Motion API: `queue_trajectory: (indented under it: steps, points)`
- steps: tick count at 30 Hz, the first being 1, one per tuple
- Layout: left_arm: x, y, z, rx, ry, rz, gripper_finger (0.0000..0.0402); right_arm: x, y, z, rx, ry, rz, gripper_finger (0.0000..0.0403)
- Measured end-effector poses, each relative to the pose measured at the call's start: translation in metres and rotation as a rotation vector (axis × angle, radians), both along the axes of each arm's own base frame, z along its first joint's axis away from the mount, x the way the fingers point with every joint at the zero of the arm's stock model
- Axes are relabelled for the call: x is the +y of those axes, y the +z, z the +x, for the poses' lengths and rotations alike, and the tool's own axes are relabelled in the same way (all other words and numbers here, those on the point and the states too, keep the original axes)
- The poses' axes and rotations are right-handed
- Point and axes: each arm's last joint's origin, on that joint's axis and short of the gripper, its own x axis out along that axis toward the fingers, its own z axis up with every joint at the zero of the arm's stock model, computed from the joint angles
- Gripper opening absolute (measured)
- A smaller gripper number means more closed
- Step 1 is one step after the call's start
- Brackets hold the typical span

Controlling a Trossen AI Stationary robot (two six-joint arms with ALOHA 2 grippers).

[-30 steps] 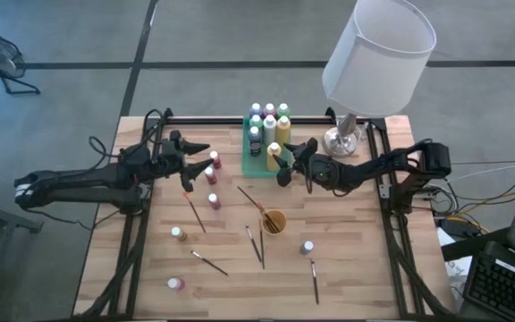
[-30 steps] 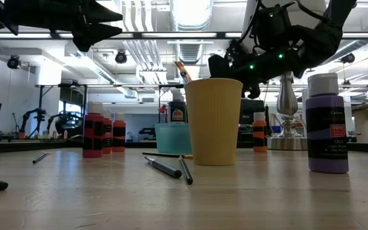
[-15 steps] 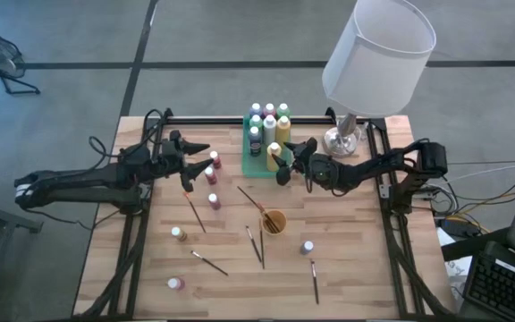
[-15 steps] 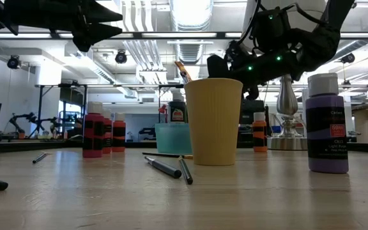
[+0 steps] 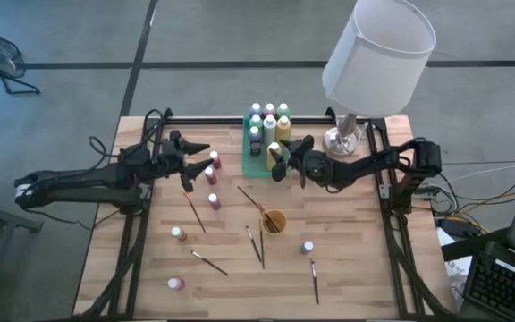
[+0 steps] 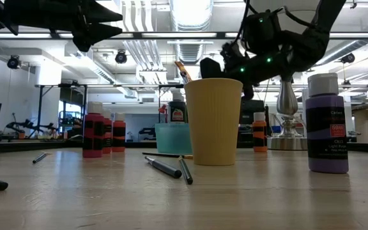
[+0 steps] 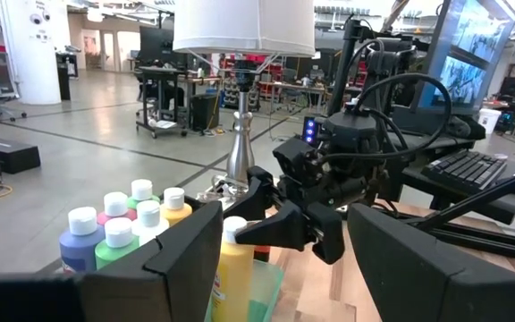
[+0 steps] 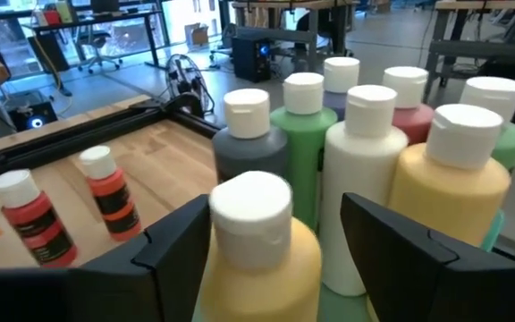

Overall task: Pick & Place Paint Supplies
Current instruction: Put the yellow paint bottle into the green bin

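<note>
Right tool open, jaws straddling the cap of a yellow bottle at the near edge of the green tray; nothing gripped yet. Other bottles packed close behind it in the tray. Judgement: the step is seating or lifting this bottle. Keep the jaws centred on the cap and travel vertically, so the neighbours are not knocked.

Left tool open and empty, waiting over the left of the surface near the red bottles.

Loose brushes, a purple bottle and a yellow cup sit well apart, nearer the front.
</note>
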Motion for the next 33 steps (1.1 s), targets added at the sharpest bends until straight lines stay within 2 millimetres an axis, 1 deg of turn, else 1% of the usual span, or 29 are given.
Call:
queue_trajectory:
  steps: [11,18,20,26,30,33]
  points:
    - [0.0,0.0,0.0,0.0,0.0,0.0,0.0248,-0.0007,-0.0018,-0.0007,0.018,0.0,0.01,0.018]
    - [0.0,0.0,0.0,0.0,0.0,0.0,0.0248,-0.0006,-0.0018,-0.0007,0.025,0.002,0.003,0.0114]
    - [0.0,0.0,0.0,0.0,0.0,0.0,0.0248,-0.0006,-0.0018,-0.0007,0.029,0.003,-0.002,0.0101]
    - [0.0,0.0,0.0,0.0,0.0,0.0,0.0248,-0.0003,-0.0018,-0.0006,0.029,0.004,-0.002,0.0101]
    - [0.0001,-0.0001,0.0,0.001,0.001,0.0,0.0248,-0.0003,-0.0017,-0.0007,0.03,0.003,-0.002,0.0113]
    - [0.0,-0.0001,0.0,0.001,0.0,0.0,0.0248,-0.0008,-0.0018,-0.0009,0.033,-0.004,-0.006,0.0112]
